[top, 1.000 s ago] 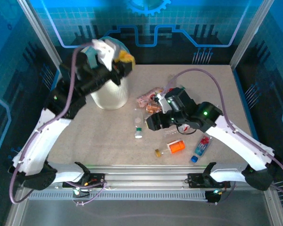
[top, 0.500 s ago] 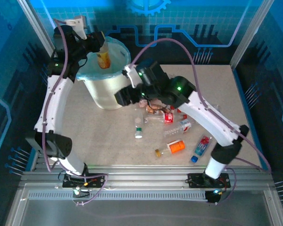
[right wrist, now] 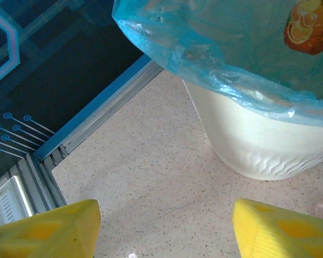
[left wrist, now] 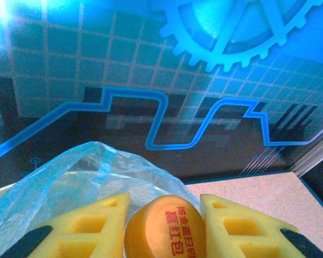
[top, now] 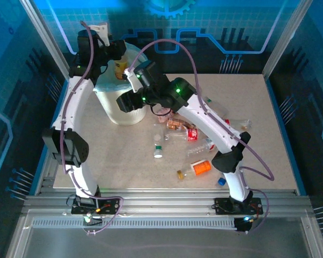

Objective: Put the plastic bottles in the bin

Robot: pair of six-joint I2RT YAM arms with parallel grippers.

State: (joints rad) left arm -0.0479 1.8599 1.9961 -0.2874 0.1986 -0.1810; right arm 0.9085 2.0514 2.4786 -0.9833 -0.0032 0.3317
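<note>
The left claw (left wrist: 164, 239) is clenched on a small plastic bottle with an orange body and red printing (left wrist: 165, 228). Its yellow foam fingers (left wrist: 81, 228) press against both sides of the bottle. In the top view this bottle hangs at the mouth of the white ribbed round bin (top: 116, 114), above the translucent light-blue plastic bag (right wrist: 204, 48) that lines it. The bottle is not yet dropped in.

The right claw (right wrist: 164, 231) is released, its fingers spread wide with bare speckled tabletop (right wrist: 151, 188) between them. It sits high, just beside the bin's outer wall on the near side. An orange label shows clearly over the bag's rim.

The other plastic bottles lie loose on the tabletop to the right of the bin, well apart from it. A red-labelled clear bottle (top: 189, 134) lies in a small cluster under the right arm. A bottle with a bright orange label (top: 201, 167) lies nearer the front edge. A small green-capped bottle (top: 158, 151) lies to the left of these.
</note>
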